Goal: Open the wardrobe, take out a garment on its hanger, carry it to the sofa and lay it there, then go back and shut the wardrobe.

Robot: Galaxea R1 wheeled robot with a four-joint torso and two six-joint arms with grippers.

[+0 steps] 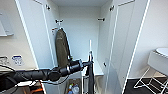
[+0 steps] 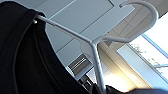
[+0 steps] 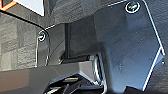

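Observation:
The wardrobe (image 1: 80, 30) stands in front of me with both white doors swung wide. My left arm reaches in from the left, and its gripper (image 1: 89, 62) is shut on the hanger (image 1: 90, 46), whose thin white hook points up in front of the open cabinet. The garment (image 1: 91, 77), a black T-shirt, hangs edge-on below the gripper. The left wrist view looks up along the black fabric (image 2: 25, 62) and the white hanger (image 2: 95, 50) toward the ceiling. The right wrist view looks down at dark carpet (image 3: 17, 42).
An olive-brown ironing board leans on the wardrobe's left inside wall. Black hooks (image 1: 101, 19) sit high on its back corners. Bottles (image 1: 73, 88) stand low in front. A white chair (image 1: 157, 62) stands at the right, and the open right door (image 1: 125, 35) juts toward it.

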